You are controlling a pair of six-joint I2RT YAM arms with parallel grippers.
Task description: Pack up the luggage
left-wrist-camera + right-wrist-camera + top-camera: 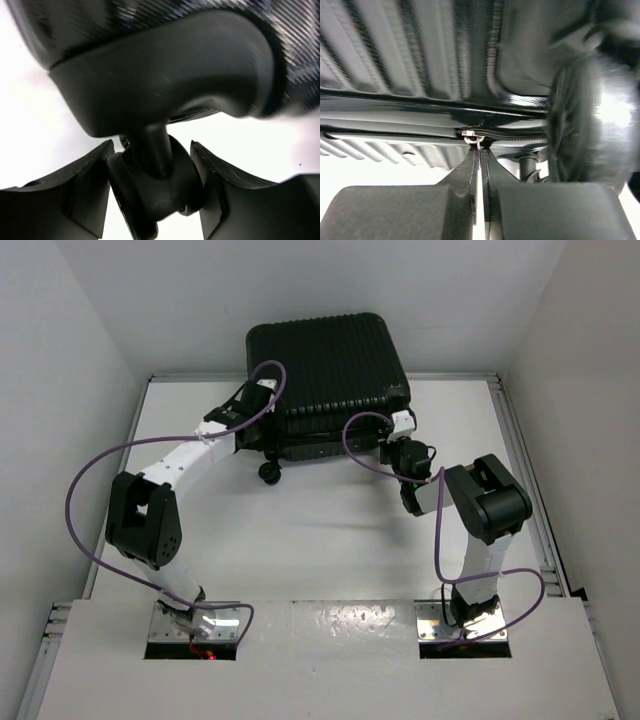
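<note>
The luggage (330,380) lies shut at the table's (330,540) far edge. Left pincer (155,165) brackets a wheel (155,185), grip uncertain; right pincer (480,165) pinches the zipper pull (471,136). Zipping seemingly remains.

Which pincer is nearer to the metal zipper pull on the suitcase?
Right. The right pincer has its closed tips at the zipper pull on the suitcase; the left pincer straddles a wheel elsewhere.
</note>
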